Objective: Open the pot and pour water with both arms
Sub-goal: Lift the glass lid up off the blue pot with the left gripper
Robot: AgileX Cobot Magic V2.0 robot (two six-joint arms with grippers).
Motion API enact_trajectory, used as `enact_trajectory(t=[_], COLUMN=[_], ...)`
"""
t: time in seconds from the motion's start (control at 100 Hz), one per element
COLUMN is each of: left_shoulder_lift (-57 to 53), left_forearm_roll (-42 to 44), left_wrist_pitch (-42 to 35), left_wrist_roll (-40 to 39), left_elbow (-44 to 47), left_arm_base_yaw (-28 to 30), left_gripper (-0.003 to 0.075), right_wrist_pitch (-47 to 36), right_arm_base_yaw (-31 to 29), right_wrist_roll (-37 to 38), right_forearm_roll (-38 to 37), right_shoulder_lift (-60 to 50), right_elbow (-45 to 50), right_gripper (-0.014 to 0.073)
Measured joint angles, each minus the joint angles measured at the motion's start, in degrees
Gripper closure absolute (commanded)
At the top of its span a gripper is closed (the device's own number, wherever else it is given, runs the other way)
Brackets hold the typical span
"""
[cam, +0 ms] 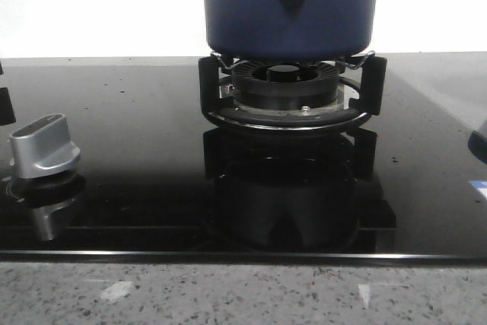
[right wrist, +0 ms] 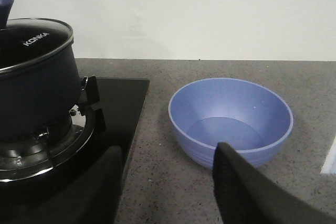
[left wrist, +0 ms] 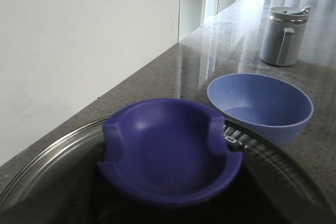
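Observation:
The dark navy pot stands on the burner grate; it also shows in the right wrist view. Its glass lid with a steel rim is on. In the left wrist view the lid's blue cup-shaped knob fills the near field, right at the left gripper's place; that gripper's fingers show as dark blurs on both sides of it. My right gripper is open and empty, low over the grey counter between the stove edge and a light-blue bowl. The bowl looks empty.
The black glass cooktop carries a silver control knob at the front left. A grey lidded jug stands on the counter beyond the bowl. A white wall runs behind the counter.

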Motion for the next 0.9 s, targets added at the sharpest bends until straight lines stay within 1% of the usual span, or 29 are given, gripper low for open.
enact_trajectory(t=[0.56, 0.76, 0.9], left_shoulder_lift=[0.0, 0.0, 0.0], left_forearm_roll=[0.1, 0.1, 0.1], left_wrist_pitch=[-0.77, -0.97, -1.01], left_wrist_roll=[0.2, 0.33, 0.58], left_elbow=[-0.13, -0.13, -0.13], left_arm_base_yaw=[-0.37, -0.46, -0.59], left_gripper=[0.0349, 0.0287, 0.0286], right_wrist_pitch=[0.03, 0.03, 0.03], right_arm_base_yaw=[0.0, 0.0, 0.0], right_wrist_roll=[0.0, 0.0, 0.0], right_forearm_roll=[0.11, 0.11, 0.11], right_shoulder_lift=[0.0, 0.0, 0.0], right_elbow=[0.0, 0.0, 0.0], right_gripper=[0.0237, 0.0237, 0.0237])
